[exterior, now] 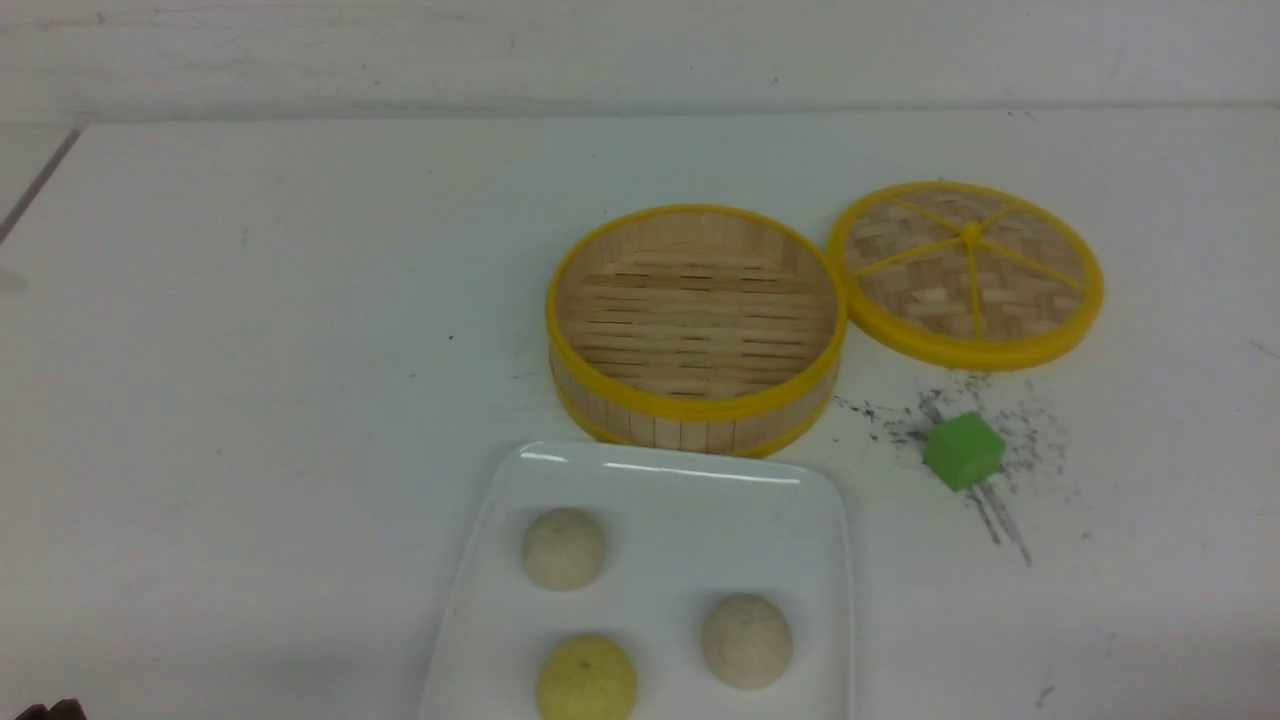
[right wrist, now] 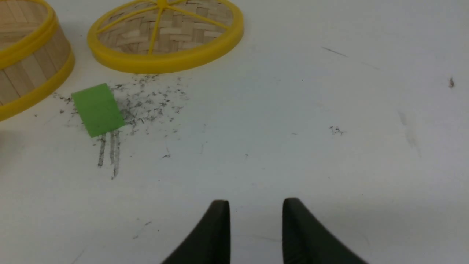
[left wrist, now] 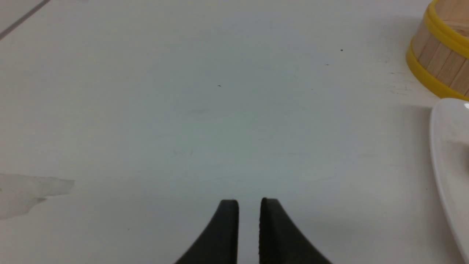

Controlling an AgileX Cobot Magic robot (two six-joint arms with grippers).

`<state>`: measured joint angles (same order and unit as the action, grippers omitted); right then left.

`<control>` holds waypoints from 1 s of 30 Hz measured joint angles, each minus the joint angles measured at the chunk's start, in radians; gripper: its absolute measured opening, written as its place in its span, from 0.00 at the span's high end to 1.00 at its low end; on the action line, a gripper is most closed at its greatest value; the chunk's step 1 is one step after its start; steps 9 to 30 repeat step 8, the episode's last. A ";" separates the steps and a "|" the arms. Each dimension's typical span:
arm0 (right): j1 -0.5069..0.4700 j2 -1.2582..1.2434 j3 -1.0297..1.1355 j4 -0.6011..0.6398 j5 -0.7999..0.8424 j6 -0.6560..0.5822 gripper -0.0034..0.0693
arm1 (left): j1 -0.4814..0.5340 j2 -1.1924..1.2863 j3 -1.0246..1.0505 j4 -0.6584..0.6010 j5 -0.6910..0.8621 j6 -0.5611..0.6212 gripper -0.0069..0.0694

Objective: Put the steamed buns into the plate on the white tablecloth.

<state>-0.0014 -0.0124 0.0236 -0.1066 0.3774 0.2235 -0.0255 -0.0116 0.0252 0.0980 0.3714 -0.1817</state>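
Note:
Three steamed buns lie in the white plate (exterior: 660, 470) at the near middle of the white tablecloth (exterior: 250, 350). One off-white bun (exterior: 564, 547) is at the plate's far left, another (exterior: 746, 640) at its right, and the pale yellow one (exterior: 586, 680) at the near edge. My left gripper (left wrist: 249, 201) hovers over bare cloth left of the plate (left wrist: 449, 146), its jaws a narrow gap apart with nothing between them. My right gripper (right wrist: 255, 201) stands open and empty above the cloth, nearer than the green cube. Neither arm shows clearly in the front view.
An empty bamboo steamer basket (exterior: 690, 408) stands just behind the plate, its woven lid (exterior: 966, 272) flat to the right. A green cube (exterior: 963, 451) sits among dark scuff marks right of the plate. The cube (right wrist: 97, 109), lid (right wrist: 165, 33) and basket (right wrist: 29, 66) appear in the right wrist view.

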 joint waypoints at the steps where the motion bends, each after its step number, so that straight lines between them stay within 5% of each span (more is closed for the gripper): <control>1: 0.000 0.000 0.000 0.000 0.000 0.000 0.64 | 0.000 0.000 0.000 0.000 0.000 0.000 0.75; 30: 0.000 0.000 0.000 0.000 0.000 0.000 0.64 | 0.000 0.000 0.000 0.000 0.000 0.000 0.75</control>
